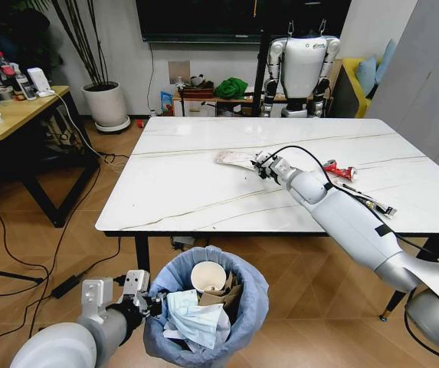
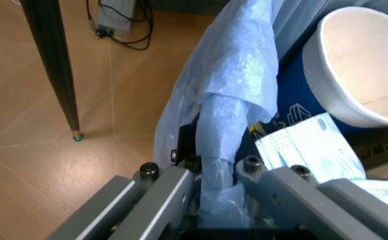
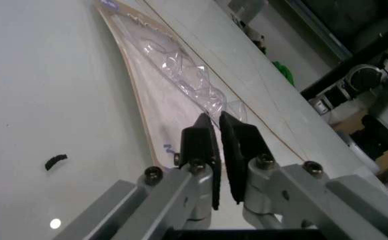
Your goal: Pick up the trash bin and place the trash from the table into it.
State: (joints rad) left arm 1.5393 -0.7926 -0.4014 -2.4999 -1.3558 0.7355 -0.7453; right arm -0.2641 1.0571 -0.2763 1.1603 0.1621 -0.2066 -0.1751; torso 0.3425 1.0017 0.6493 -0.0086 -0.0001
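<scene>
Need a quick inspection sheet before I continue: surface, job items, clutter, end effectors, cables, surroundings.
Surface: table, white marble look, mostly bare.
Job's things: bin on the floor in front of the table, holding cup, mask, cardboard; flat packet, crushed red can, long packet on the table.
Clutter: nothing seen.
End effectors: left shut on the bin's bag rim; right shut on the flat packet's edge.
Cables: black cable along the right arm; cords on the floor.
Surroundings: wooden desk, plant pot, white humanoid.
</scene>
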